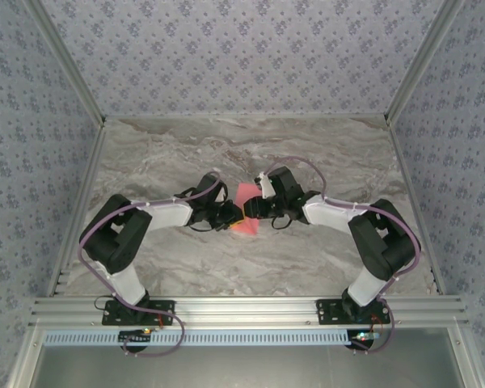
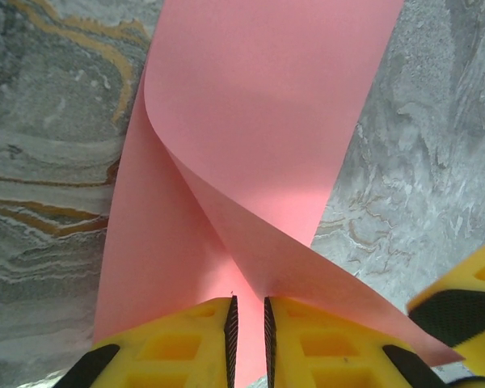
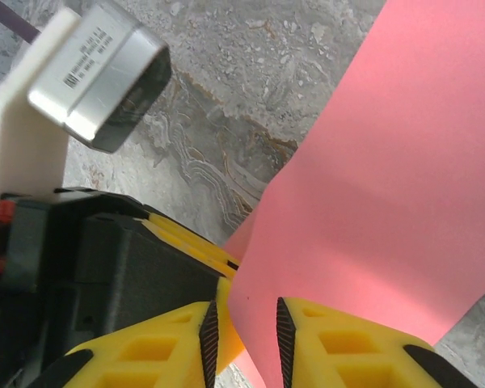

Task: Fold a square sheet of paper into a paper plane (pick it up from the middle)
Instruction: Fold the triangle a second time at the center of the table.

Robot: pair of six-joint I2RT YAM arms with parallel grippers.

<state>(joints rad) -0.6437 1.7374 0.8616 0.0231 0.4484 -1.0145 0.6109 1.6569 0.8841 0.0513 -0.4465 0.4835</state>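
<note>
The square sheet of paper [image 1: 246, 196], salmon pink, is between both grippers at mid-table. In the left wrist view the paper [image 2: 250, 121] curls over itself. The curl narrows to a point at my left gripper [image 2: 248, 323], whose yellow jaws are nearly together but do not pinch it. My left gripper [image 1: 233, 218] comes in from the left. My right gripper [image 1: 255, 208] faces it from the right. The right gripper [image 3: 242, 331] has its jaws apart, and the paper's [image 3: 388, 162] lower edge hangs loose between them. A paper plane is out of view.
The marble tabletop [image 1: 323, 153] is bounded by aluminium rails and patterned walls. The left arm's black wrist housing [image 3: 121, 275] and its white camera mount [image 3: 32, 137] sit close beside the right fingers.
</note>
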